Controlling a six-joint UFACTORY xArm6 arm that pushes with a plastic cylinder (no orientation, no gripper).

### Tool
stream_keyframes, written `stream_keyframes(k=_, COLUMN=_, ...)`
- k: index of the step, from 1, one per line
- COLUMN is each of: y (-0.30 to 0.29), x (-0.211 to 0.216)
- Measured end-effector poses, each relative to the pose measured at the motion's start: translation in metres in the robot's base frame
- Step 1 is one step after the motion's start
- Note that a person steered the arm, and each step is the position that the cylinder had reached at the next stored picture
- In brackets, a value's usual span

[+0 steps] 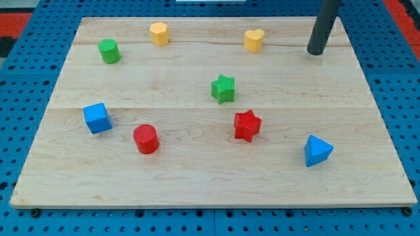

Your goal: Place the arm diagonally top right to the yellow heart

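Note:
The yellow heart (254,40) sits near the view's top, right of centre, on the wooden board (197,177). My tip (316,52) rests on the board to the heart's right and slightly lower in the view, about a hundred pixels away, touching no block. The dark rod rises from it toward the view's top right.
A yellow hexagon (159,33) and a green cylinder (109,51) lie at the top left. A green star (224,88) and a red star (247,125) sit mid-board. A blue cube (97,118), a red cylinder (146,139) and a blue triangle (317,151) lie lower. Blue pegboard surrounds the board.

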State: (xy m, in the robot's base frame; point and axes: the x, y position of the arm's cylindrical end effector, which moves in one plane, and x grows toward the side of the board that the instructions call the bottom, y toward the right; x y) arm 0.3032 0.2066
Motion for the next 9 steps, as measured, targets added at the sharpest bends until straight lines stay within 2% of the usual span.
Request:
stream_keyframes(k=4, y=0.002, x=0.016)
stream_keyframes(k=5, y=0.003, x=0.013)
stream_keyframes(k=6, y=-0.005, x=-0.01)
stream_keyframes(k=9, y=-0.007, x=-0.022)
